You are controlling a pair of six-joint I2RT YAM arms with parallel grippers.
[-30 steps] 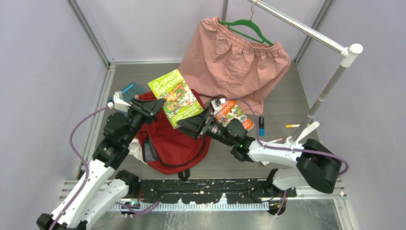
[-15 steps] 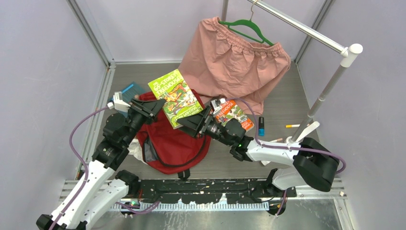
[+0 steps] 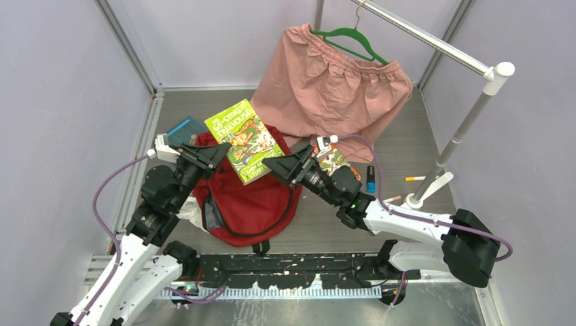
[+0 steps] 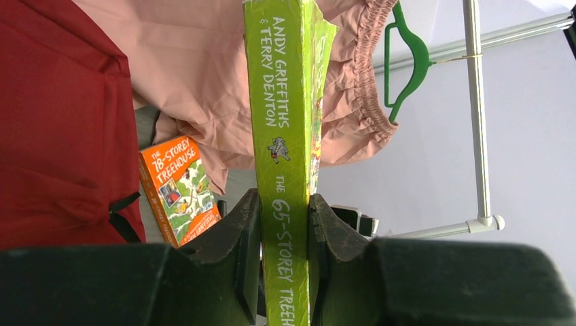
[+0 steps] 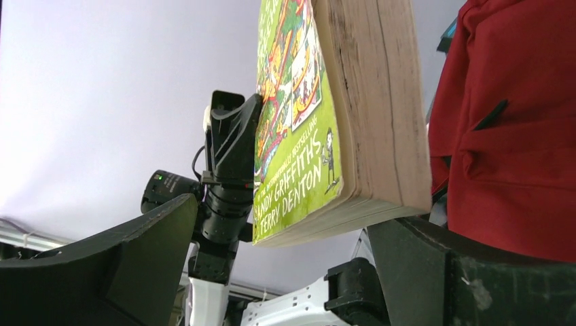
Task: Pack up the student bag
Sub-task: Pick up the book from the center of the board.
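Two black robot hands meet at one lime-green paperback book, which is held tilted above the upper part of the large red fabric backpack. The left hand is pinching the book by its spine. In the left wrist view its two fingers press on either side of the green spine, which runs up the middle of the frame. The right hand is spread wide. Its own view shows the book's lower corner between the parted fingers, and I cannot tell whether it touches the finger at lower right.

The backpack lies on the grey bench at centre-left of the overhead frame, above the arm bases. Pink shorts on a green hanger hang at top centre. An orange paperback lies just right of the backpack, partly hidden overhead by the right arm.
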